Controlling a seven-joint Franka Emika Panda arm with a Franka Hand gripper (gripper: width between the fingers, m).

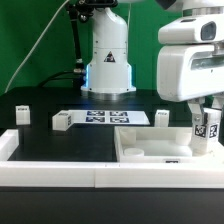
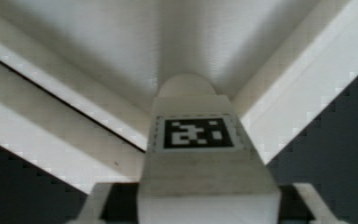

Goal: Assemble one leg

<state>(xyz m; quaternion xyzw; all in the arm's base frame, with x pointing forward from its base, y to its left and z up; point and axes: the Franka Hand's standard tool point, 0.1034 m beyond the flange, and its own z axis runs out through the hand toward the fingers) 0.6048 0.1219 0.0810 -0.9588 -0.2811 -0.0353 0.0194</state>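
The robot's two-finger pincer was closed on the leg, a small white plastic post with black-and-white square tags on its faces, gripping its upper part. The post hung straight below the pincer with its long axis upright, in line with the white hand above it.

The leg was poised over the large flat white square tray-like tabletop piece, at that piece's near corner on the exterior view's right. The exterior view did not show whether the leg's lower end touched the tray or stood just clear of it.

In the wrist view the leg ran straight away from the camera, one tag facing the lens. Its far end pointed at a place where the tray's white raised walls met.

By that alignment, the next move looked like a turn about the leg's own axis, with little sideways correction needed.

The thin white marker board lay well apart on the black counter, and a spare white tagged post lay just beside the board.
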